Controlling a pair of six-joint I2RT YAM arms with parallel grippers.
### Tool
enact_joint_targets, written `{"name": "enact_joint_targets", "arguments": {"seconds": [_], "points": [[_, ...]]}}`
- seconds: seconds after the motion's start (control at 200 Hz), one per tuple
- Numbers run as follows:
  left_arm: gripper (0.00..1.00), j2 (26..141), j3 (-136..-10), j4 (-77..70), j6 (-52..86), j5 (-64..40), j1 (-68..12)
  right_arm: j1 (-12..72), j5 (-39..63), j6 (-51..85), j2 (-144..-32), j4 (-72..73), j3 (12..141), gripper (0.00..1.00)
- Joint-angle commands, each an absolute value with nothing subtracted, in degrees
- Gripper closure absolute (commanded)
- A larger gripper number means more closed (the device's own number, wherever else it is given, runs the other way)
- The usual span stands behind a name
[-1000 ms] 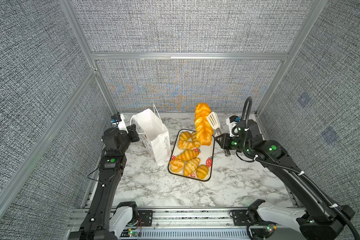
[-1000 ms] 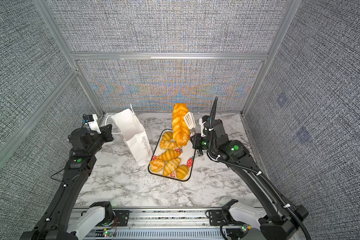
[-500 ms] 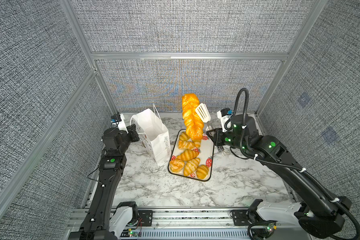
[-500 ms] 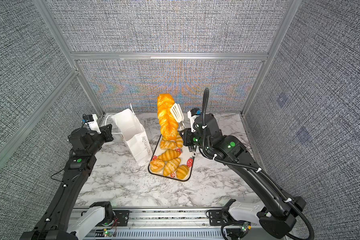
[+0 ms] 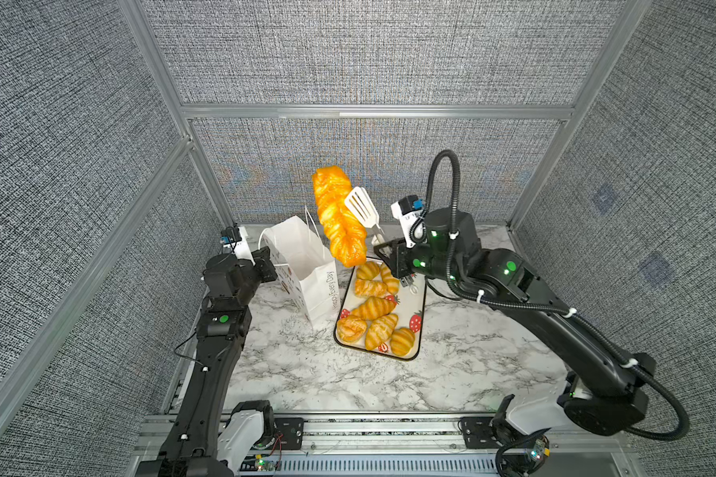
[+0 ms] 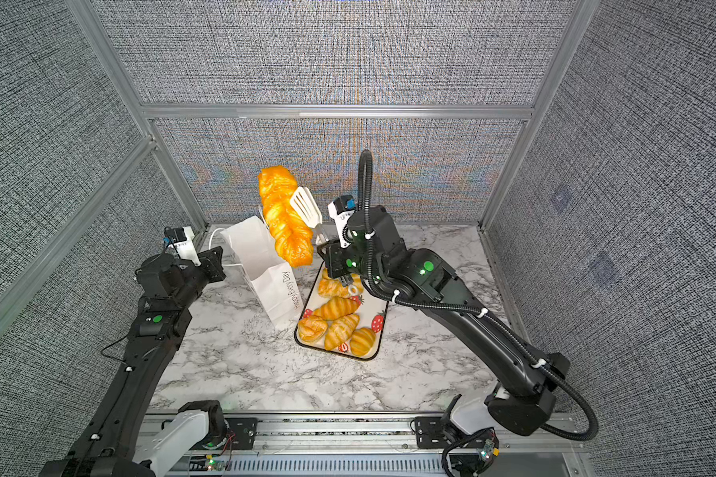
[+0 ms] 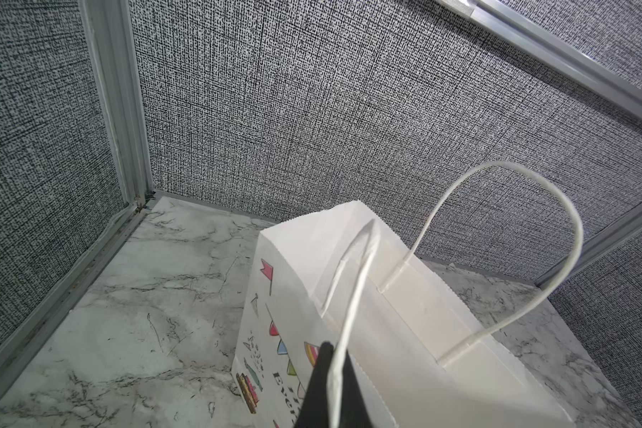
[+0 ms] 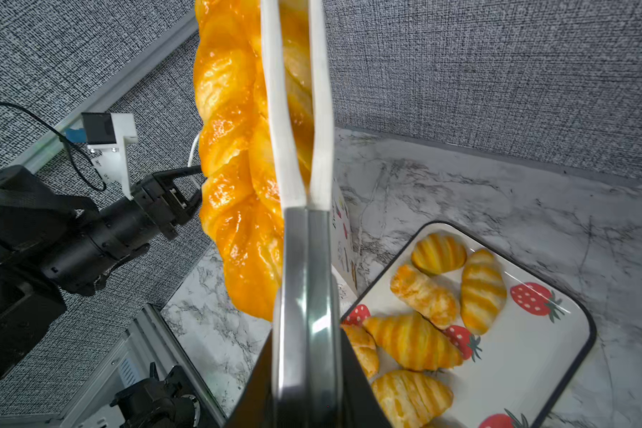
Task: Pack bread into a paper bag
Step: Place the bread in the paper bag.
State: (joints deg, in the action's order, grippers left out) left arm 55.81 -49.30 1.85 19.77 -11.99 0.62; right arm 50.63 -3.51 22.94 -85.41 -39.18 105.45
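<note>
While aloft, long loaf [image 5: 339, 223] between tongs [image 5: 361, 205].

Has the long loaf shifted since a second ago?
Yes. The long loaf has swung away from above the tray's far end toward the paper bag, and now hangs near its open top.

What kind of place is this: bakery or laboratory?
Probably a laboratory robot cell, not a bakery: grey textured wall panels in metal framing enclose a marble-patterned table, with a left arm and right arm mounted at its front.
</note>
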Motion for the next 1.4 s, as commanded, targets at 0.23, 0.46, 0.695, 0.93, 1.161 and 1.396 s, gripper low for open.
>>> {"name": "enact_joint_targets", "arguments": {"seconds": [0.23, 0.46, 0.695, 0.93, 1.161, 1.396], "points": [[1.00, 55.6, -49.5, 1.5, 20.2, -11.4, 0.9, 53.5, -0.3, 19.4, -97.5, -37.4, 120.3, 0.80], [1.00, 55.3, -50.2, 3.2, 21.2, -9.3, 0.8, 52.9, 1.5, 19.1, -104.9, -39.9, 127.9, 0.80], [1.00, 55.1, -50.2, 3.0, 21.1, -9.2, 0.9, 52.2, 3.8, 19.6, -110.5, -41.4, 133.0, 0.79], [1.00, 55.1, -50.0, 2.9, 21.1, -9.3, 0.9, 51.3, 5.4, 20.1, -112.4, -41.4, 133.1, 0.79], [1.00, 54.9, -50.0, 2.9, 21.1, -9.0, 0.9, 50.6, 4.9, 19.9, -113.3, -41.9, 131.6, 0.80], [1.00, 55.1, -50.0, 3.0, 21.3, -8.7, 1.0, 50.1, 5.2, 19.8, -114.6, -42.6, 131.1, 0.80]]}}
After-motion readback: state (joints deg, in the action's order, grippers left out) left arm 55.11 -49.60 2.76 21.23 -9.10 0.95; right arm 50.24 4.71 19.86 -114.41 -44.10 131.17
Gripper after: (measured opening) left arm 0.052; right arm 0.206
